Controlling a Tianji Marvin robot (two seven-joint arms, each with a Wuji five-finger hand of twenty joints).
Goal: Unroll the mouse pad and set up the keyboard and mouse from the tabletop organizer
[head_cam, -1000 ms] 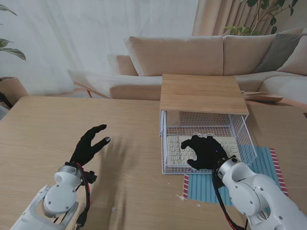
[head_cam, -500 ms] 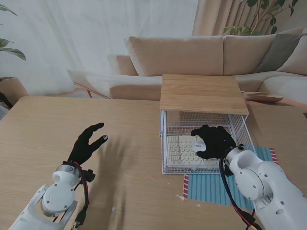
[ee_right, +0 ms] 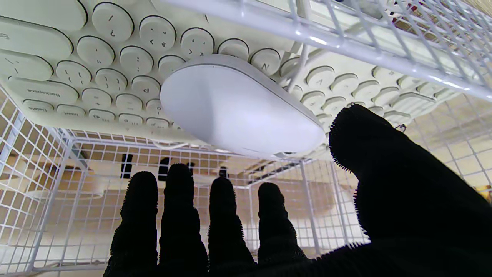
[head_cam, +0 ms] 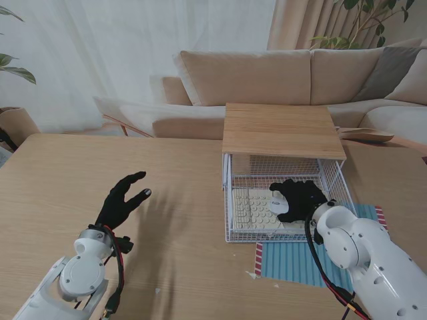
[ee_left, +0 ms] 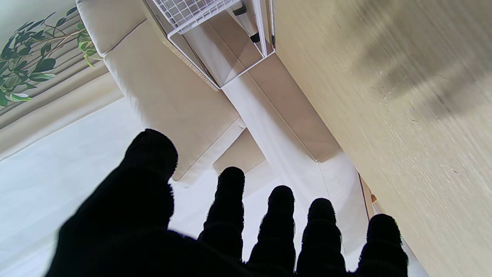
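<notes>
While the left hand (head_cam: 121, 202) hovers over the bare wood of the bench (head_cam: 53, 180) on the left, its fingers (ee_left: 230, 200) are spread and hold nothing. Farther right stands the wire organizer (head_cam: 238, 235) with its wooden top (head_cam: 280, 129), and the cream keyboard (head_cam: 250, 208) lies flat inside it. The white mouse (head_cam: 279, 203) rests on the keyboard's keys. The right hand (head_cam: 301, 199) reaches into the organizer, right beside the mouse; its fingers (ee_right: 180, 215) are extended and apart, thumb close to the mouse, gripping nothing. The blue mouse pad (head_cam: 287, 261) with striped edges lies flat on the bench, partly under the organizer.
</notes>
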